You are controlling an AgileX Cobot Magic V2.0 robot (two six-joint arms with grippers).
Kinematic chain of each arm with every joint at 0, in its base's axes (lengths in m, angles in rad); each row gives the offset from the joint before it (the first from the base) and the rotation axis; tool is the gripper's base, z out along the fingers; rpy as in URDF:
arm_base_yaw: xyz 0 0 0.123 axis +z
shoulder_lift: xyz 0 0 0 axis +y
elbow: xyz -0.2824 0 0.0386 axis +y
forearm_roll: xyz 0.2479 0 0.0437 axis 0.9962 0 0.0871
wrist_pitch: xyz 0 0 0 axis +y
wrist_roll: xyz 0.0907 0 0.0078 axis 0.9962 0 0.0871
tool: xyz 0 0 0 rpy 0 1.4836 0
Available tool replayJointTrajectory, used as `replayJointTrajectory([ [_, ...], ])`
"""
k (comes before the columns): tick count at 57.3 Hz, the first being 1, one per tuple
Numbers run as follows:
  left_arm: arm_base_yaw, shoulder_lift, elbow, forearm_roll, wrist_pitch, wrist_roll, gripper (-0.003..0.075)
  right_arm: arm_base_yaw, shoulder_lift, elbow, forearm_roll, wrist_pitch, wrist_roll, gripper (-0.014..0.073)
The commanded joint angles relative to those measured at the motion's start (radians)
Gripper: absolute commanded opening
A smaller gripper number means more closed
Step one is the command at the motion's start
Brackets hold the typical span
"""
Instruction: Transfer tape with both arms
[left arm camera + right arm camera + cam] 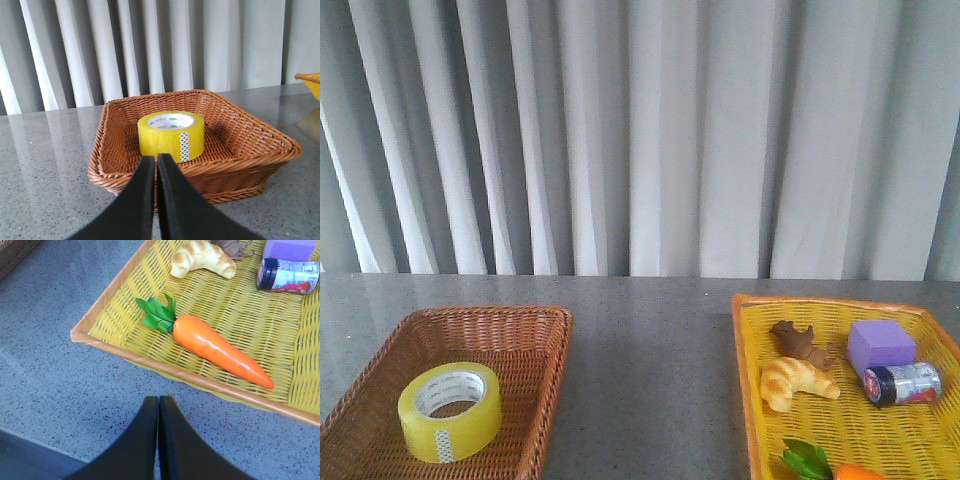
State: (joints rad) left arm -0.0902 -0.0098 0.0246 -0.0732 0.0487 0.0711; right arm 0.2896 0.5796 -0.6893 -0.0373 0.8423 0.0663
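Note:
The yellow tape roll [451, 411] with a white printed core lies flat in the brown wicker basket [535, 345] at the front left. In the left wrist view the tape [171, 135] sits in the basket [260, 150], just beyond my left gripper [156, 158], which is shut and empty, short of the basket's near rim. My right gripper [158, 399] is shut and empty over the grey table, just outside the near rim of the yellow basket [115, 345]. Neither arm shows in the front view.
The yellow basket [745, 350] at the right holds a croissant [795, 382], a brown root-like piece [803, 343], a purple block [880, 345], a small can [903, 384] and a carrot [220, 350] with green leaves. A grey curtain hangs behind the table.

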Motion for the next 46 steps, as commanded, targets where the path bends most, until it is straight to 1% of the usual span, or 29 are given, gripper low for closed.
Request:
replayJointTrajectory([
  [1,0.000,-0.016,-0.008,-0.010,-0.078,-0.008,-0.0006,-0.006,0.003,-0.026,-0.004,-0.062,-0.001,-0.0008],
  [11,0.000,-0.016,-0.008,-0.010,-0.078,-0.008,-0.0006,-0.005,-0.034,-0.026,-0.003,-0.062,-0.001,-0.0008],
  [24,0.000,-0.016,-0.008,-0.010,-0.078,-0.008,-0.0005,-0.007,-0.149,-0.024,-0.012,-0.060,-0.010,-0.0008],
  [28,0.000,-0.016,-0.008,-0.010,-0.078,-0.008,-0.0005,-0.035,-0.188,-0.023,-0.034,-0.075,-0.013,-0.0008],
  [32,0.000,-0.016,-0.008,-0.010,-0.078,-0.008,-0.0005,-0.100,-0.224,-0.019,-0.035,-0.085,-0.014,-0.0008],
  [36,0.000,-0.016,-0.008,-0.010,-0.078,-0.008,-0.0005,-0.175,-0.266,0.020,-0.031,-0.144,-0.012,-0.0008],
  [39,0.000,-0.016,-0.008,-0.010,-0.078,-0.008,-0.0005,-0.235,-0.304,0.085,-0.022,-0.226,-0.012,-0.0008],
  [43,0.000,-0.016,-0.008,-0.010,-0.078,-0.008,-0.0005,-0.291,-0.355,0.197,-0.008,-0.368,-0.013,-0.0006],
  [46,0.000,-0.016,-0.008,-0.010,-0.078,-0.008,-0.0005,-0.314,-0.396,0.299,-0.005,-0.524,-0.013,-0.0007],
])
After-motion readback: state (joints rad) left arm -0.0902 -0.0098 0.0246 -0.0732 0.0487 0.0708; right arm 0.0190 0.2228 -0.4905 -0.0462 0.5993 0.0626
